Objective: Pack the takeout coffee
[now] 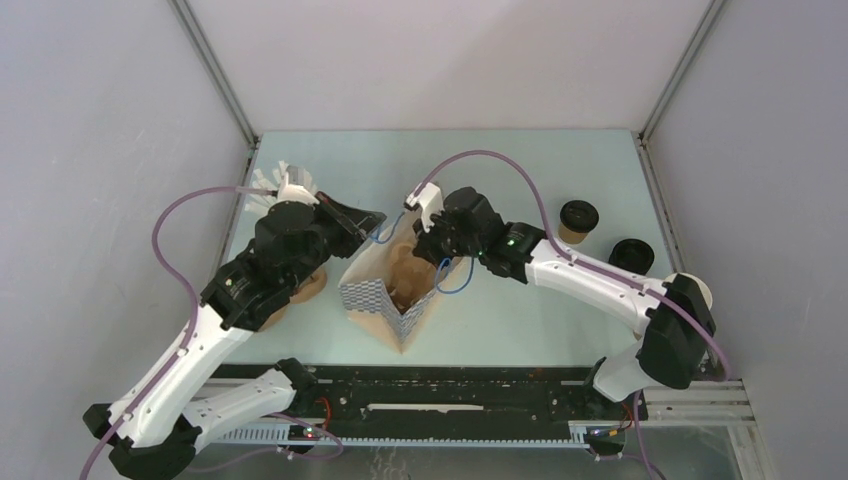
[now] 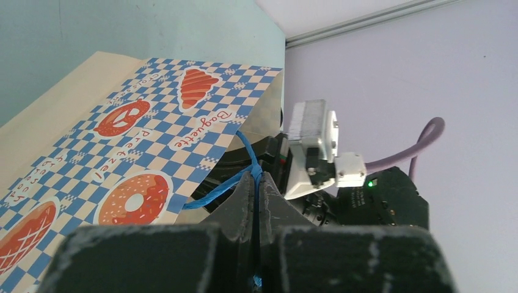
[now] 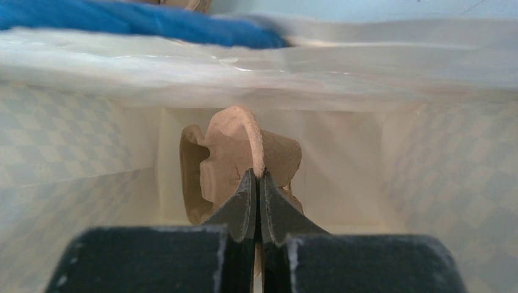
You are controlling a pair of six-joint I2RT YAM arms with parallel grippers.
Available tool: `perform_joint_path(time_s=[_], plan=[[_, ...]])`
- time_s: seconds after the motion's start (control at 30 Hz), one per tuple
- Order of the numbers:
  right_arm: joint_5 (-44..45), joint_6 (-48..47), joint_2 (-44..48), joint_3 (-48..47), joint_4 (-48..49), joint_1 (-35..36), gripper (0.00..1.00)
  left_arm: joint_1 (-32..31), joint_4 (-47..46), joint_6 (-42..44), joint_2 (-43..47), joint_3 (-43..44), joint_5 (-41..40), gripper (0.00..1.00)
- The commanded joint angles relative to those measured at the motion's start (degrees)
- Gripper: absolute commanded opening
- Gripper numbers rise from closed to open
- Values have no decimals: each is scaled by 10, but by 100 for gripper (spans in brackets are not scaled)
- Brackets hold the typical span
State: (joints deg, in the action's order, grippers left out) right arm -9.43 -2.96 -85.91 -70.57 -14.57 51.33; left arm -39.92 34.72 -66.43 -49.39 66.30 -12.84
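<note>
Left pincer clamped on the blue handle of the checkered bag
Our right pincer grips a pulp carrier inside the bag; the takeout coffee stands on the bench, well right of it.

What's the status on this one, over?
Left gripper shut on blue handle of bag. Right gripper shut on pulp carrier inside bag. Coffee on table right of bag, unpacked; second black lid beside it. Carrier and right gripper fill bag mouth.
</note>
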Motion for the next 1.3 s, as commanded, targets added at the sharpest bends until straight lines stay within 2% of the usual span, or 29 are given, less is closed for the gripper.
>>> perform_joint_path(time_s=[0.0, 0.4, 0.63, 0.7, 0.73, 0.83, 0.9, 1.1, 1.2, 1.27], plan=[[-5, -8, -15, -6, 25, 12, 0, 4, -1, 5, 8, -20, -14, 0], [-15, -23, -49, -10, 10, 16, 0, 6, 0, 6, 20, -32, -16, 0], [20, -37, -53, -22, 3, 16, 12, 12, 10, 13, 28, -31, -23, 0], [53, -36, -56, -33, -5, 17, 19, 13, 11, 14, 28, -32, -22, 0], [76, -36, -58, -52, -16, 18, 27, 14, 13, 16, 28, -32, -21, 0], [154, -36, -67, -122, -73, 23, 64, 16, 18, 20, 28, -32, -21, 0], [195, -33, -68, -186, -132, 25, 79, 18, 22, 26, 29, -32, -22, 0], [194, -23, -31, -351, -279, 30, 96, 23, 34, 71, 32, -24, -27, 0], [193, -2, -12, -403, -349, 24, 97, 23, 44, 101, 29, -15, -31, 0], [222, 16, 11, -406, -369, 19, 99, 24, 51, 117, 27, -11, -34, 2]])
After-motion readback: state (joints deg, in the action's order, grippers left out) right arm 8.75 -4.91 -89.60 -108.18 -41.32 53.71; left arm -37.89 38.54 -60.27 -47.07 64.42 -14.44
